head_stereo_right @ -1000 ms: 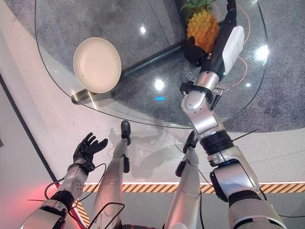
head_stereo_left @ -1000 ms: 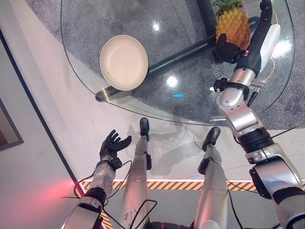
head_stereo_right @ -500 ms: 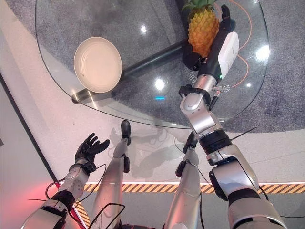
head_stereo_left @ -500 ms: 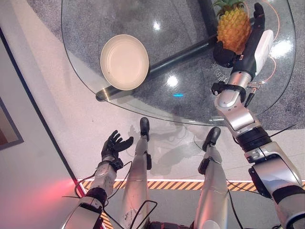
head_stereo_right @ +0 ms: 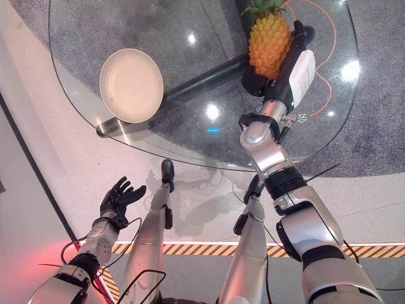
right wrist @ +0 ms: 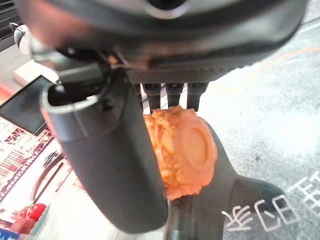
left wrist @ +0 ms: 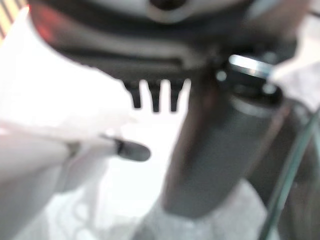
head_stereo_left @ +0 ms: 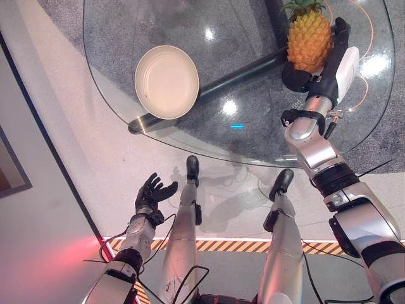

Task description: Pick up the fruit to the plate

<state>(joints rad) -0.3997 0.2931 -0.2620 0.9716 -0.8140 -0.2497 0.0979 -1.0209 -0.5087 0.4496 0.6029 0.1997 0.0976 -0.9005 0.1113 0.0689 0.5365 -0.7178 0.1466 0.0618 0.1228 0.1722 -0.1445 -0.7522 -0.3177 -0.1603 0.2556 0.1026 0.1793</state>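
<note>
A pineapple (head_stereo_left: 309, 41) with a green crown lies at the far right of the round glass table (head_stereo_left: 240, 95). My right hand (head_stereo_left: 324, 77) is open around it, thumb at its lower left side and fingers along its right side. The right wrist view shows the pineapple's base (right wrist: 182, 150) between thumb (right wrist: 110, 170) and fingers. A cream plate (head_stereo_left: 166, 82), with nothing on it, lies on the glass at the left, well apart from the pineapple. My left hand (head_stereo_left: 150, 193) hangs open low at the left, off the table and above the floor.
A dark tubular table leg (head_stereo_left: 240, 73) runs under the glass between the plate and the pineapple. An orange cord (head_stereo_right: 323, 69) loops on the glass behind my right hand. Yellow-black hazard tape (head_stereo_left: 234, 245) crosses the floor near me.
My right hand has come down along the pineapple's side, still open. The plate and left hand have kept their places.
</note>
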